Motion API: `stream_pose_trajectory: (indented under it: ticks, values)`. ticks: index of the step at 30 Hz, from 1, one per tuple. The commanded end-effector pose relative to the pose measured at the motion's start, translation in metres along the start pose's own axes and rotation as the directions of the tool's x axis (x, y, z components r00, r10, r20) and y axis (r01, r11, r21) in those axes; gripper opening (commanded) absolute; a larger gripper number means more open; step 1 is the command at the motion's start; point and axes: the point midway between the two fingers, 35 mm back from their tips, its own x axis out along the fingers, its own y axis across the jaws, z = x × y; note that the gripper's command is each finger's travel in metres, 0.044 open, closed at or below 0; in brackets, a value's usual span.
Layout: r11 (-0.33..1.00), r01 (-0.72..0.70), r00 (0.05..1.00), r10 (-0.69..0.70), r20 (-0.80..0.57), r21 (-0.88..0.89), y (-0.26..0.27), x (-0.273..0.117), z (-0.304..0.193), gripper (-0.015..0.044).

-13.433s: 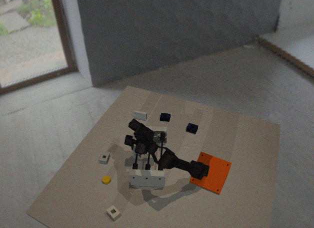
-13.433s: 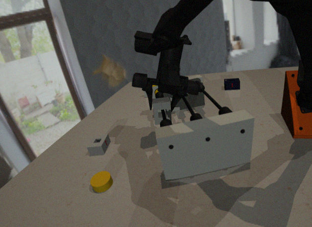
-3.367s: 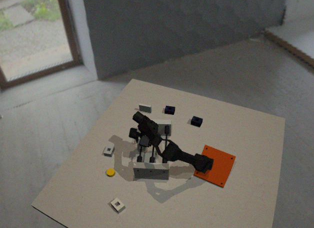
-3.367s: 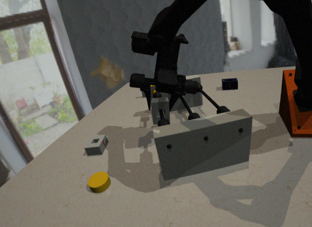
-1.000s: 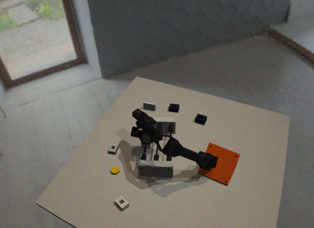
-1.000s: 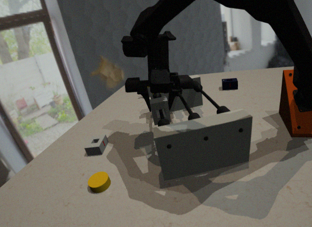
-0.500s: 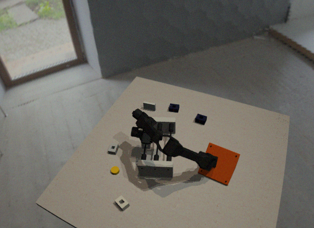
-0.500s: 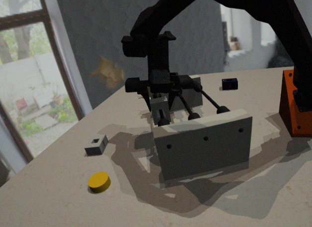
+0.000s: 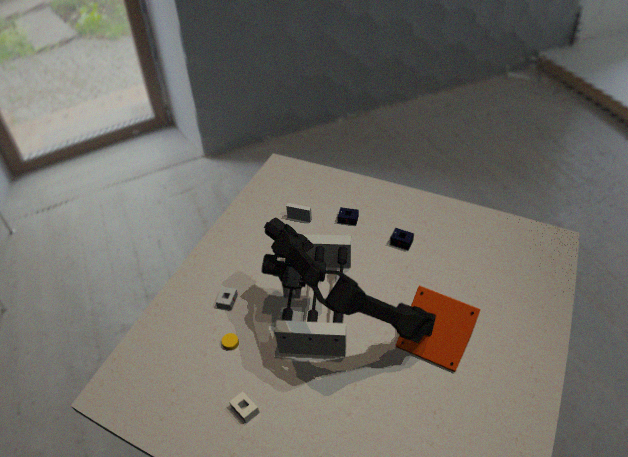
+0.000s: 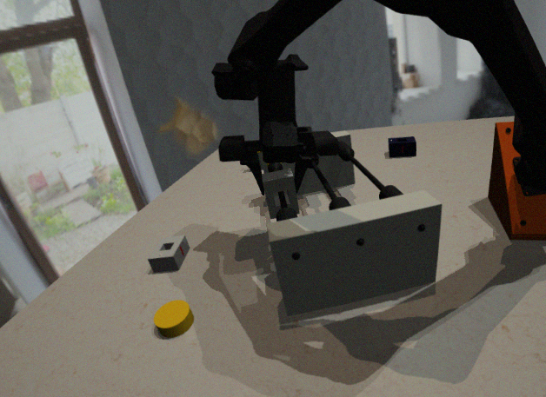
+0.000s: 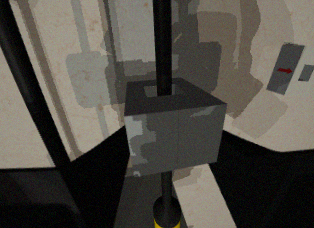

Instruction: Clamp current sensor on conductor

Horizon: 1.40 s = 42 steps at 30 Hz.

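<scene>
The grey split-core sensor (image 10: 278, 185) (image 11: 172, 137) is between the fingers of my gripper (image 10: 279, 192) (image 11: 163, 126), which is shut on it. It sits round the outermost left conductor (image 11: 162, 37) (image 9: 289, 303), which passes through its window. In the wrist view its body looks like a closed box; the latch and its arrow are not visible. A yellow band (image 11: 167, 225) shows at one end of this conductor. Two other dark conductors run beside it between the near end block (image 9: 310, 340) (image 10: 359, 260) and the far end block (image 10: 329, 168). No LOAD lettering is legible.
A loose grey block with a red mark (image 9: 226, 298) (image 10: 169, 254) and a yellow disc (image 9: 229, 341) (image 10: 174, 317) lie left. A cream ring (image 9: 243, 404) is near the front, two dark blue blocks (image 9: 348, 215) (image 9: 402, 238) behind, an orange plate (image 9: 451, 335) at right.
</scene>
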Motion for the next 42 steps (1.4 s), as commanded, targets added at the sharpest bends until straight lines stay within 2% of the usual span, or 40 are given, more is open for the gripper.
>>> stream_pose_trajectory:
  ticks: [1, 4, 5, 34, 42]
  values:
    - [1.000, 0.003, 1.000, -0.003, 0.000, 0.000, 0.0000, -0.0001, 0.0000, 0.0083]
    - [1.000, 0.028, 1.000, -0.028, 0.002, 0.001, -0.0004, -0.0016, -0.0002, 0.0004]
    - [0.999, 0.041, 0.999, -0.041, 0.003, 0.002, -0.0006, -0.0024, -0.0003, 0.0000]
    - [1.000, 0.021, 1.000, -0.021, 0.002, -0.002, 0.0018, 0.0058, -0.0007, 0.0000]
    - [1.000, 0.025, 1.000, -0.025, -0.001, -0.006, 0.0004, 0.0004, -0.0016, 0.0210]
